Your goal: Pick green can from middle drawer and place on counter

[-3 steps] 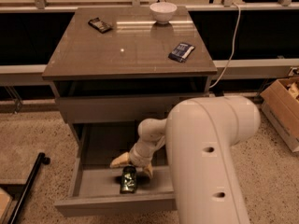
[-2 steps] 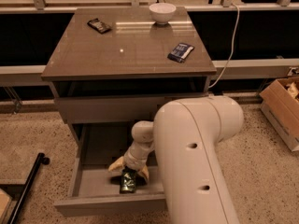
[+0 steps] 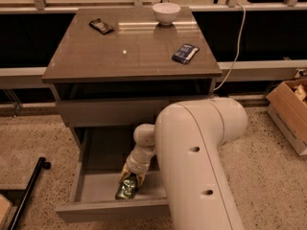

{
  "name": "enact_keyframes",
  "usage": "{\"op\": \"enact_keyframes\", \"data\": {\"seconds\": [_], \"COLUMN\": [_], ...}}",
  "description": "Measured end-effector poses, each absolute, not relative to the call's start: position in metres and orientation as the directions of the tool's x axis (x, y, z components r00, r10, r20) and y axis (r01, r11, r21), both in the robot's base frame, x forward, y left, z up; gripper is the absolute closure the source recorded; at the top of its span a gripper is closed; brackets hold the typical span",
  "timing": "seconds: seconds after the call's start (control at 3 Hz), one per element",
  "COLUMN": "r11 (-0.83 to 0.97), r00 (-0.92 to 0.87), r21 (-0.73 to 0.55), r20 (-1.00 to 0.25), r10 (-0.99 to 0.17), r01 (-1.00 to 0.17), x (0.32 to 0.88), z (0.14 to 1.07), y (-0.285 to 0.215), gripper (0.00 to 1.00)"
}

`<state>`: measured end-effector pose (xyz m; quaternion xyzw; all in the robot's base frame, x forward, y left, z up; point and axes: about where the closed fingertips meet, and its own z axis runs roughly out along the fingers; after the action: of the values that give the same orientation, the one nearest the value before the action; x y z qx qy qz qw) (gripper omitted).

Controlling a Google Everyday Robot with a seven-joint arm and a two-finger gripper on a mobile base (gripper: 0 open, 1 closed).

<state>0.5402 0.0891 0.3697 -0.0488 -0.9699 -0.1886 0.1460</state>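
The green can [image 3: 126,189] lies tilted on the floor of the open middle drawer [image 3: 96,188], close to its front panel. My gripper [image 3: 130,178] reaches down into the drawer from my large white arm [image 3: 196,166]. Its yellowish fingers are closing around the can's upper end. The glossy grey-brown counter [image 3: 129,47] is above, over a closed plain drawer front [image 3: 110,111].
On the counter are a white bowl [image 3: 166,12] at the back, a dark snack packet [image 3: 101,26] at the back left and a blue packet [image 3: 185,53] at the right. A cardboard box [image 3: 288,114] stands on the floor at the right. A black bar [image 3: 26,195] lies at the left.
My gripper has shifted left and down over the can, and its spread fingers have narrowed onto it. The arm has swung to the left.
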Motion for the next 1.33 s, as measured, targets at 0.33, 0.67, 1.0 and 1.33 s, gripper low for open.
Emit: {"op": "enact_keyframes", "data": {"seconds": [0.33,0.67,1.0,1.33], "r11": [0.915,0.875,0.823,0.753], "r00": [-0.963,-0.980,-0.994,-0.996], "r21": [0.373,0.462,0.559,0.658], "r20": [0.264,0.187,0.089,-0.079], "r10": [0.056,0.065,0.062,0.051], "r01": [0.155,0.146,0.102,-0.013], "x": [0.542,0.547,0.545,0.536], "z": [0.396,0.443,0.493,0.566], "y": [0.083,0.070,0.047,0.002], "gripper": [0.84,1.00,1.00,1.00]}}
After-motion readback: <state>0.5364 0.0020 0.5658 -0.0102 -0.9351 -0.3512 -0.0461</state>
